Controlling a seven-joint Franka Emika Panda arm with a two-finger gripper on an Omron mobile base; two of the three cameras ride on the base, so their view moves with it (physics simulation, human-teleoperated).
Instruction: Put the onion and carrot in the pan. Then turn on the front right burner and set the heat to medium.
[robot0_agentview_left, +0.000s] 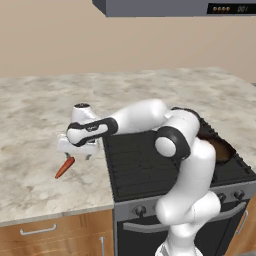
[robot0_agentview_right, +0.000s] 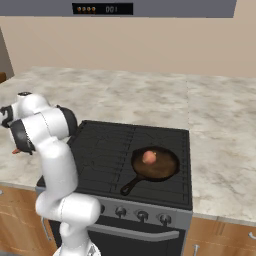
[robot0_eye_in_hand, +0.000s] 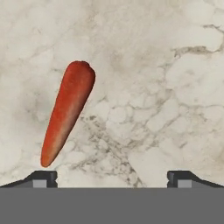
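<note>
- Onion (robot0_agentview_right: 149, 157) sits inside the pan (robot0_agentview_right: 167, 172), pan on the front right burner (robot0_agentview_right: 172, 192) section of the cooktop (robot0_agentview_right: 107, 145). First half of the loading looks done.
- Carrot (robot0_eye_in_hand: 68, 118) lies flat on the marble counter (robot0_eye_in_hand: 166, 78), left of the cooktop, well apart from the pan. In the left base view the carrot (robot0_agentview_left: 65, 167) is just below and in front of the hand.
- Gripper (robot0_eye_in_hand: 112, 177) hangs over the counter, pointed down, fingers wide apart, nothing between them. Left fingertip (robot0_eye_in_hand: 43, 177) is near the carrot's pointed end; the carrot body lies off to the left of the gap, not centred.
- Judgement: the hand is posed above the carrot for a pick. It likely needs a shift toward the carrot so the jaws straddle the body.
- Carrot is slim and tapered; a grip near the tip could slip or roll it. A mid-body grip is safer.
- Knobs (robot0_agentview_right: 142, 215) run along the stove's front edge, untouched as far as can be judged.
- Way from carrot to pan: open grate; pan handle (robot0_agentview_right: 131, 186) points toward the front. No clutter near the carrot.
</note>
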